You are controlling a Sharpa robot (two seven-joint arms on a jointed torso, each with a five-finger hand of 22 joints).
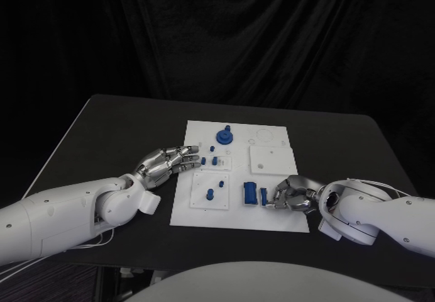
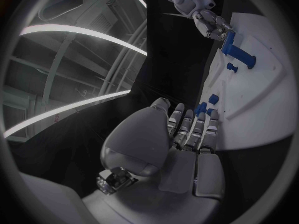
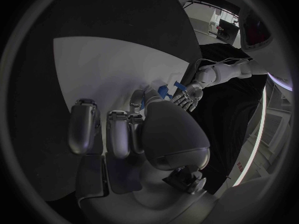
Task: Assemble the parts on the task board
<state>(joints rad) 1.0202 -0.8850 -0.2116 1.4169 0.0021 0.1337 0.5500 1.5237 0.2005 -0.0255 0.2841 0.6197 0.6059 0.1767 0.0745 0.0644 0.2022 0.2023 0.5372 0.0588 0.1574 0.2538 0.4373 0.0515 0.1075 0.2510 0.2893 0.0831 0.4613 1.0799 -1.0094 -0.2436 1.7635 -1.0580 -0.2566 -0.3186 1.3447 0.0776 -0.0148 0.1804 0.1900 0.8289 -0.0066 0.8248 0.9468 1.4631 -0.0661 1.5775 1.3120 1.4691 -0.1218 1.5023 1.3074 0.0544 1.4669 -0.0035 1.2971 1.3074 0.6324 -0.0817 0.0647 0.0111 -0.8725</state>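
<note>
The white task board [image 1: 272, 157] lies mid-table. On it are a blue round part with a stem [image 1: 224, 135], small blue pegs [image 1: 210, 161] and a blue block [image 1: 249, 192]. My right hand [image 1: 291, 195] sits at the board's near right edge, fingers curled, pinching a narrow blue part [image 1: 264, 196] that stands beside the block. The right wrist view shows a sliver of that blue part [image 3: 143, 103] between thumb and finger. My left hand [image 1: 168, 163] lies at the board's left edge, holding nothing, with fingers [image 2: 193, 127] straight and tips close to the small pegs [image 2: 201, 108].
A raised white square plate [image 1: 272, 158] lies on the board's right half, and a smaller plate [image 1: 210, 190] carries short blue pieces at the near left. Black table [image 1: 118, 126] spreads around the board, with a dark curtain behind.
</note>
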